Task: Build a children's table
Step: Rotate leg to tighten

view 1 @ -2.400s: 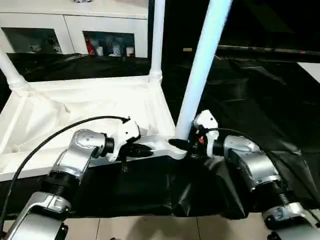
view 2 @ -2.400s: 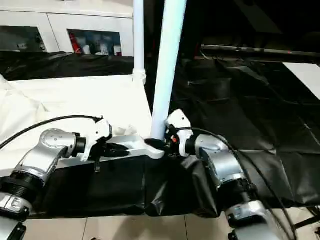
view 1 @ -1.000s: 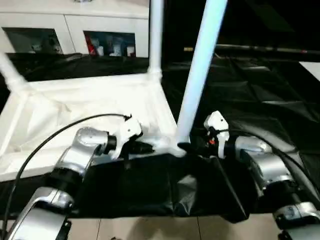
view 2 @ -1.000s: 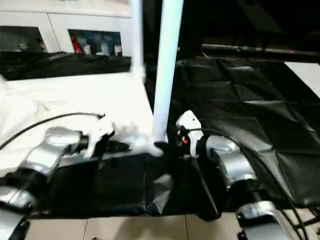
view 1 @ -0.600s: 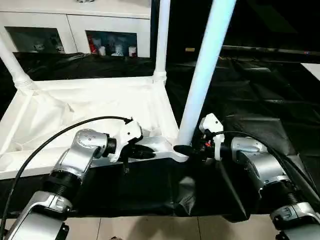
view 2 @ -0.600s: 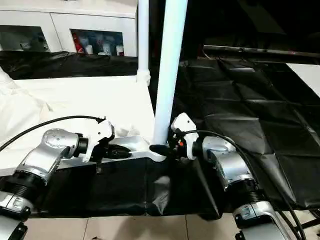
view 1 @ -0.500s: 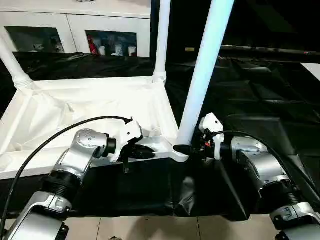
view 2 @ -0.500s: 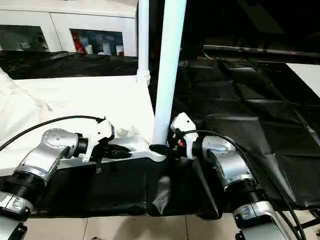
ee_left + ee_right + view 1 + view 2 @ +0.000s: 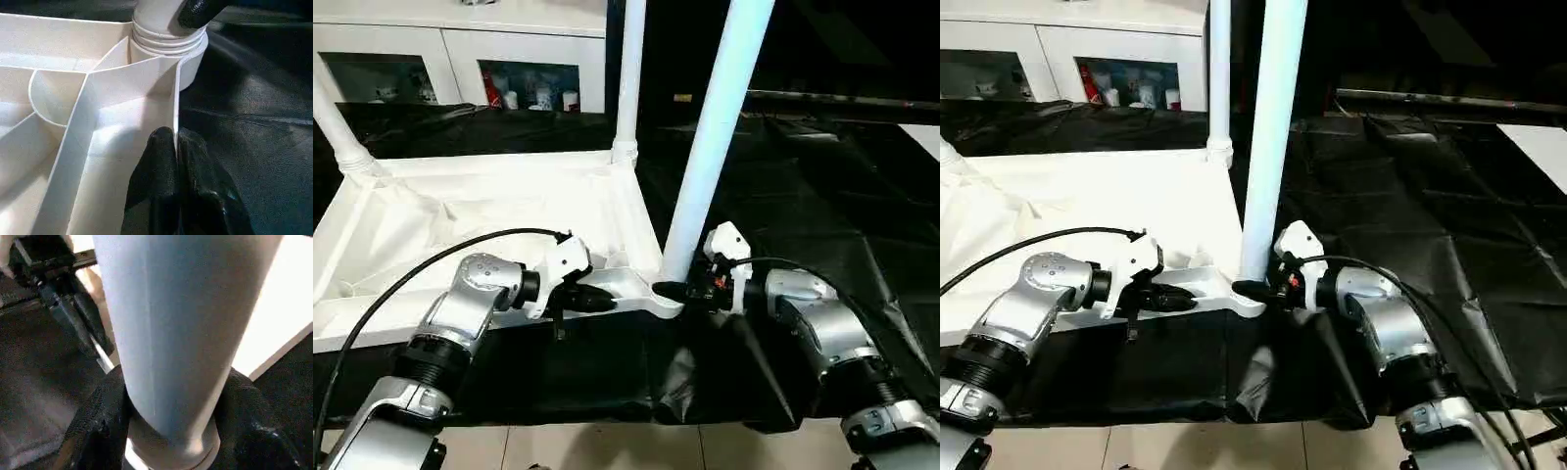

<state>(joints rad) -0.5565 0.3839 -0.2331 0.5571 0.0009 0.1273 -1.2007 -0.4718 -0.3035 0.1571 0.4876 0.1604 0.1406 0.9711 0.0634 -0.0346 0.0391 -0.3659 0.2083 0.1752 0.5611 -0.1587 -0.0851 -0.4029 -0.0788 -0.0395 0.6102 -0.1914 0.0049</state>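
White tabletop (image 9: 489,211), three upright legs (image 9: 710,147)

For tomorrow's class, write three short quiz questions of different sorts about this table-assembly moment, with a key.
1. True or false: the left end effector is shut on the near rim of the upturned white table top.
2. Multiple choice: the right end effector closes around a) a cable, b) the base of the near leg, c) the black cloth.
3. How many legs stand in the table top's sockets in the left eye view?

Key: 1 true; 2 b; 3 three.
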